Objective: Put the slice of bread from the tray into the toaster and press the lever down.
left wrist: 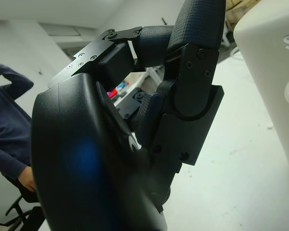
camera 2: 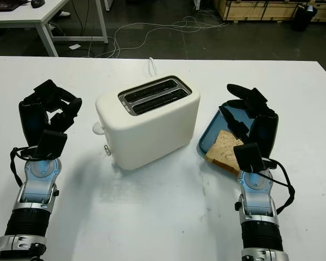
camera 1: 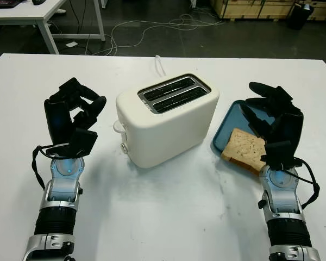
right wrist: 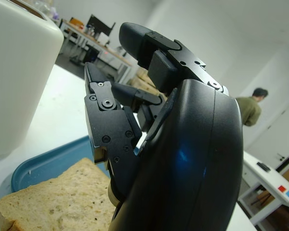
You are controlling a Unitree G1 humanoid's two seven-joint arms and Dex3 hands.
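Observation:
A white two-slot toaster [camera 1: 168, 122] stands mid-table, slots [camera 1: 174, 93] empty, its lever knob [camera 1: 118, 126] up on the end facing my left hand. A slice of brown bread [camera 1: 245, 149] lies on the blue tray [camera 1: 231, 122] to the toaster's right, overhanging the tray's near edge. My right hand [camera 1: 271, 111] is open, raised just right of the bread and over the tray, not touching the slice; the bread [right wrist: 53, 202] lies beside its fingers [right wrist: 106, 130]. My left hand [camera 1: 81, 109] is closed, held above the table left of the toaster, a short gap from the lever.
A white cable [camera 1: 160, 65] runs off the table's far edge behind the toaster. Beyond the table are a white desk [camera 1: 27, 11] and floor cables [camera 1: 152, 27]. A person [right wrist: 248, 110] stands far off in the room; a seated person's sleeve [left wrist: 5, 125] is behind my left hand.

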